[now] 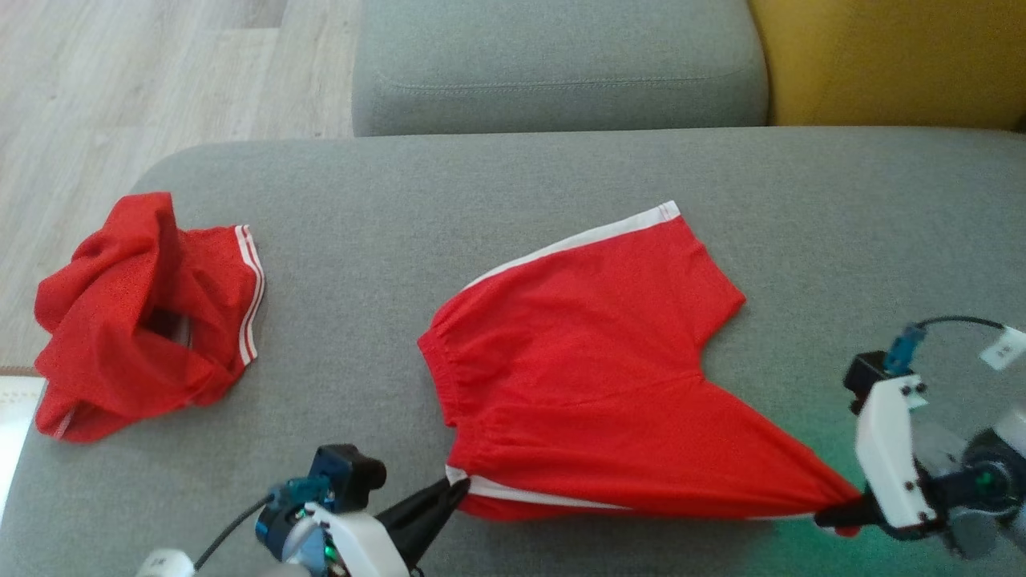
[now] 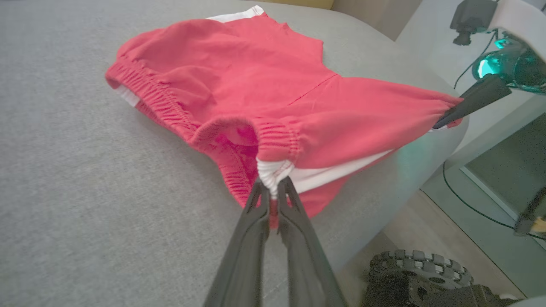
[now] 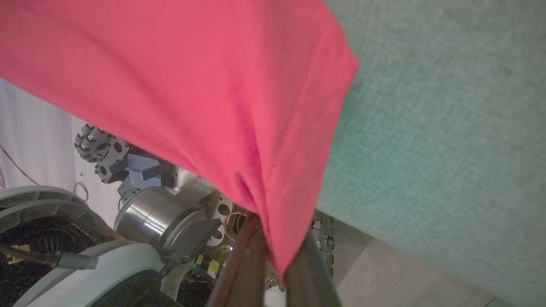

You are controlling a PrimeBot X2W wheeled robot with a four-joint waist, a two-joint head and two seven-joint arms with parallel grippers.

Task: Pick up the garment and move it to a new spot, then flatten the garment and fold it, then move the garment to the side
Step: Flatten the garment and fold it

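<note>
Two red garments sit on the woven grey upholstered seat (image 1: 361, 240). The smooth red shorts with white side stripes (image 1: 585, 361), waistband gathered in elastic ruffles, spread across the centre. A crumpled red mesh garment (image 1: 144, 320) with white-striped trim is heaped at nine o'clock. Two grippers are at work: the left gripper (image 1: 450, 490) pinches the waistband corner at seven o'clock, and the right gripper (image 1: 834, 517) clamps a leg hem at four.
</note>
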